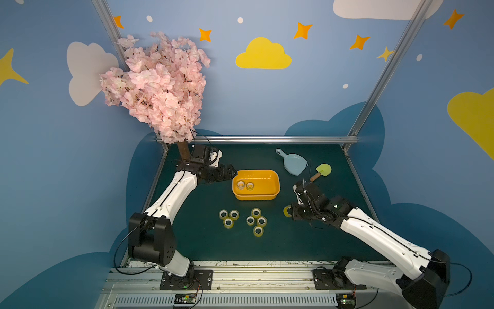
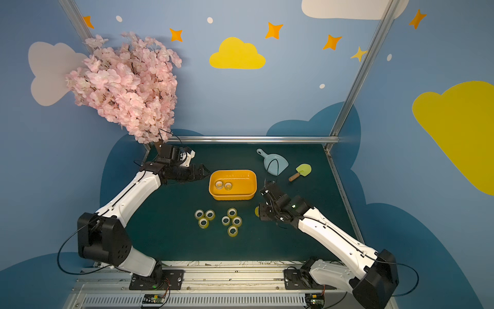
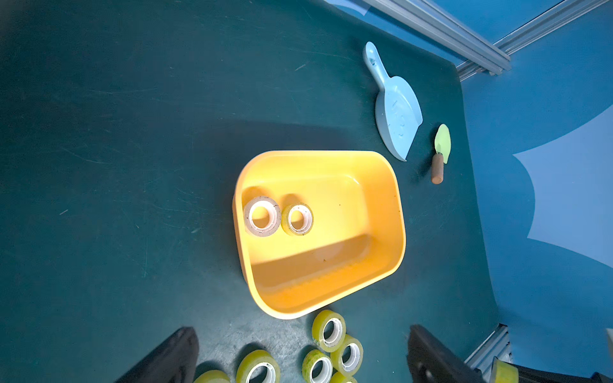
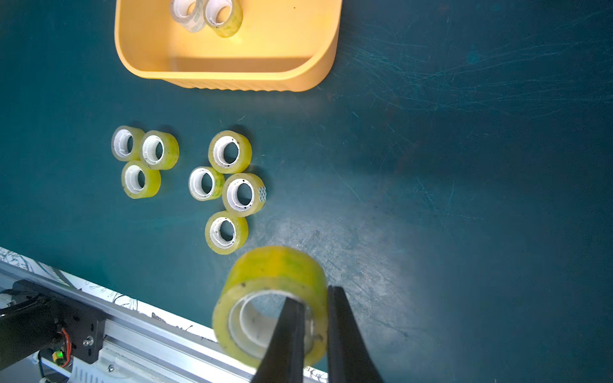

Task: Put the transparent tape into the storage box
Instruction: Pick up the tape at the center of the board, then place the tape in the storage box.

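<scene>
Storage box point(image 1: 256, 198) holds two tape rolls point(image 1: 245, 185), seven loose rolls point(image 1: 256, 212) on bench point(image 1: 203, 246); right tool point(image 4: 313, 295) pinches an eighth roll point(image 4: 272, 268), left tool point(image 1: 233, 172) gapes empty.

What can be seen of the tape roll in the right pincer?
The roll is yellowish clear tape on a white core, with a few dark specks. The right pincer is shut on its wall, one finger inside the core, one outside. It is apart from the loose rolls and outside the box; whether it touches the mat is unclear.
</scene>
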